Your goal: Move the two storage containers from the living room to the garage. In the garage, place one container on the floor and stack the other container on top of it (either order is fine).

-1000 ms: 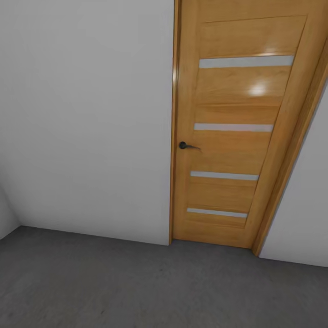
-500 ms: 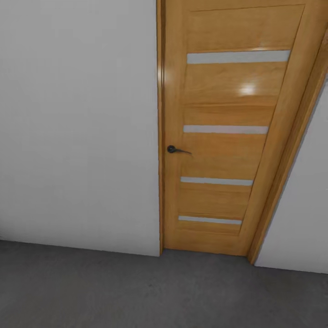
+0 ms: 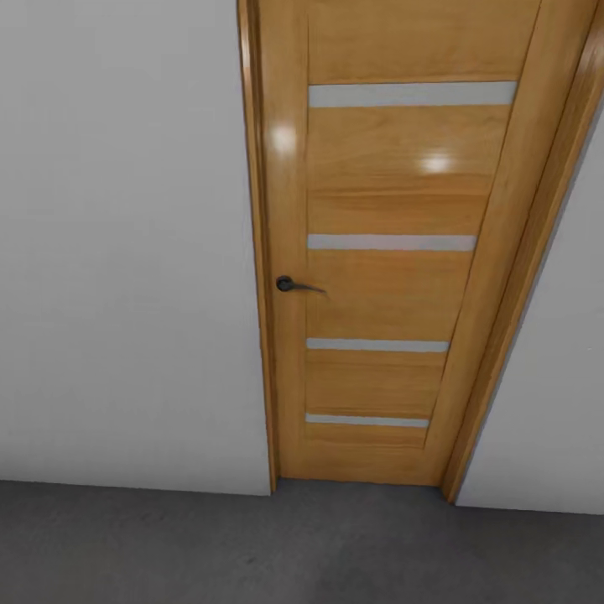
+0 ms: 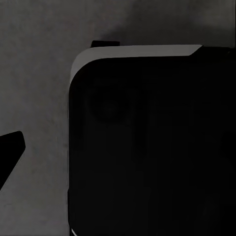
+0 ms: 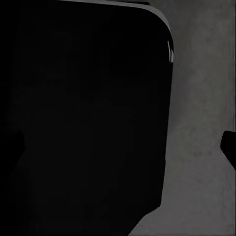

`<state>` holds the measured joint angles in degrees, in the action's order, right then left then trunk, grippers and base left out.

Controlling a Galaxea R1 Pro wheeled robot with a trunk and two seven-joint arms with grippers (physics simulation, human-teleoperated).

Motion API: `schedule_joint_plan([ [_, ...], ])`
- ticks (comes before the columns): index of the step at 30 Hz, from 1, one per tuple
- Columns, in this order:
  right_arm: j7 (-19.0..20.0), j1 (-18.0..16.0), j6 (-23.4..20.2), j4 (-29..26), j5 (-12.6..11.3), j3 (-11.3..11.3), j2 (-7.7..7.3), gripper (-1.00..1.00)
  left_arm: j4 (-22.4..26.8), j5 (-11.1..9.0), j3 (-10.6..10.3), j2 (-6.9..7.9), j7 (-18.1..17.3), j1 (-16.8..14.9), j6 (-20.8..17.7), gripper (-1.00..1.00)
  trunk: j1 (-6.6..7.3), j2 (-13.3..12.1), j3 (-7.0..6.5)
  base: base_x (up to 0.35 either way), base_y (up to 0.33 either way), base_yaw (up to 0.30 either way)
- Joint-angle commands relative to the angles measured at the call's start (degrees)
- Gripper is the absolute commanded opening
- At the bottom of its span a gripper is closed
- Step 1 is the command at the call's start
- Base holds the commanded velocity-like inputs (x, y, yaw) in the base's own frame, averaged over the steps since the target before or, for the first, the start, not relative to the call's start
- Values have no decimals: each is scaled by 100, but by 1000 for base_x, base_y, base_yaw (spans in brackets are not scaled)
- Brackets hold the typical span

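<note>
Neither gripper's jaw state can be told from the dark wrist views over grey floor (image 4: 34, 73); ahead stands a closed wooden door (image 3: 386, 252), no containers in sight.

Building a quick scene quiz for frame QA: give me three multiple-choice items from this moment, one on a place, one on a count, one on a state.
1. On which side of the door is the handle, in the head view?
A. left edge
B. right edge
C. centre

2. How many pale horizontal strips does the door carry?
A. two
B. four
C. six

3. How does the door stand?
A. wide open
B. off its hinges
C. shut in its frame

Answers:
1 A: the dark lever sits by the left frame, near the white wall.
2 B: four pale bands are stacked down the wooden panel.
3 C: the panel fills the frame down to the grey floor, with no gap showing.
</note>
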<state>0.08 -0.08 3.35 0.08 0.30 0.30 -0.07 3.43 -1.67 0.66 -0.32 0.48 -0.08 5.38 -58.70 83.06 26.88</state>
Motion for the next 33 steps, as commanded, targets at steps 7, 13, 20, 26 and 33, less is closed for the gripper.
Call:
schedule_joint_plan([
  [7,1,-1,9,1,13,13,0,100,-1,-17,4,2,5,-1,16,100,-3,2,5,296,-200,-1],
  [13,1,-1,13,1,12,14,18,100,-1,-17,4,5,5,0,16,100,-3,2,5,292,-210,0],
  [20,1,-1,8,1,0,8,35,100,-1,-17,4,6,5,0,16,100,-3,2,5,291,-214,0],
  [26,1,-1,16,1,-8,-2,26,100,-1,-17,4,6,5,0,16,100,-3,2,5,289,-219,0],
  [33,1,-1,14,1,-11,-4,24,100,-1,-17,4,6,5,-1,17,100,-3,2,5,288,-220,0],
])
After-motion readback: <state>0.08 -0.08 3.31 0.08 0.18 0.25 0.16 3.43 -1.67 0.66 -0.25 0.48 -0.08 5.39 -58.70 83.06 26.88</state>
